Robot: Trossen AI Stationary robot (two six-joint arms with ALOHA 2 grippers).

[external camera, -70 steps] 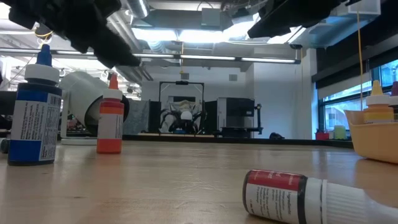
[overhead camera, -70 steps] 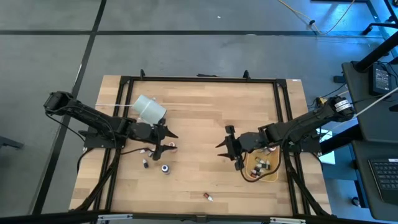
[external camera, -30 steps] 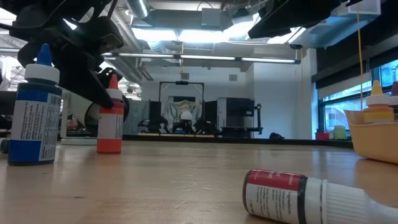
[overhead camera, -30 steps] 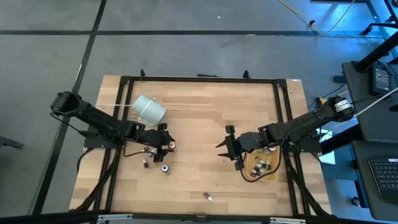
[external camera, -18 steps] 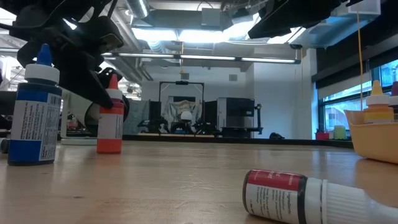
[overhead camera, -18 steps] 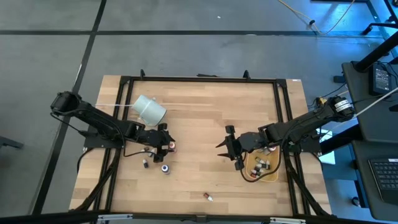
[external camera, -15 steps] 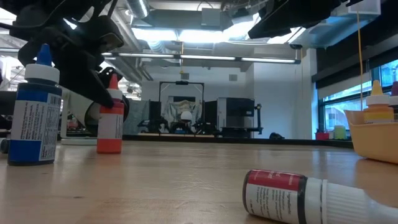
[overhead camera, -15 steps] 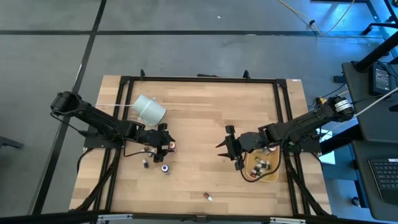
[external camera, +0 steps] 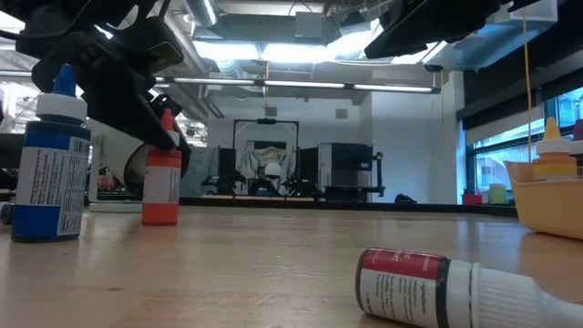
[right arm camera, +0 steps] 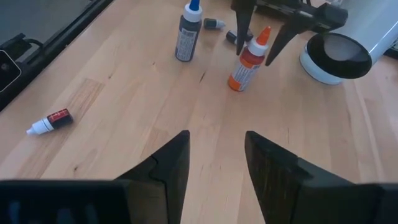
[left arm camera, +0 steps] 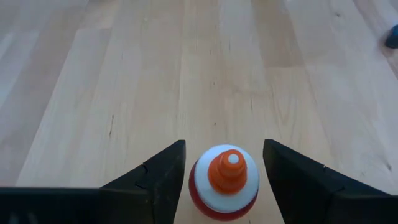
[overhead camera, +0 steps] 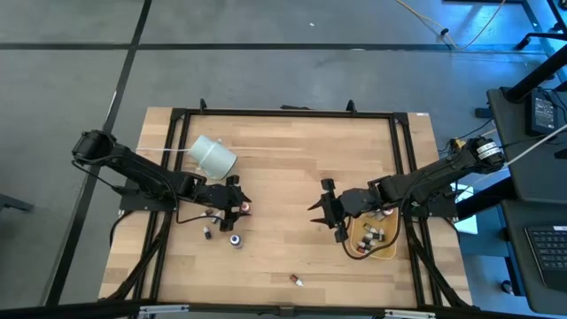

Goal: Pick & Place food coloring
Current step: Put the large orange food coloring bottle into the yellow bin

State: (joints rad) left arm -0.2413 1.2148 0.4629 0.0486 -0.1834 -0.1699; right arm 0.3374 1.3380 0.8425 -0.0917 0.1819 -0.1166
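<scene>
An orange food coloring bottle (left arm camera: 224,183) stands upright on its base on the wooden table (overhead camera: 283,151), left of the middle. My left gripper (left arm camera: 224,144) is open, one finger on either side of the bottle's upper part (right arm camera: 249,59). Narrow gaps show on both sides. A blue-capped bottle (external camera: 50,173) stands close by, toward the near edge. A red-labelled bottle (external camera: 428,287) lies on its side near the front edge. My right gripper (right arm camera: 214,155) hangs open and empty above the table, right of the middle, beside the tan tray (overhead camera: 385,250).
A white cup (overhead camera: 213,155) lies on its side behind the left gripper. Two tiny bottles (right arm camera: 214,23) lie near the blue-capped one. The tray (external camera: 547,205) holds several bottles, one yellow (external camera: 553,155). A black frame (overhead camera: 283,112) borders the table. Bare wood spans the middle.
In the low view my left gripper has come down clearly around the orange bottle, which stands where it was. My right gripper has kept still.
</scene>
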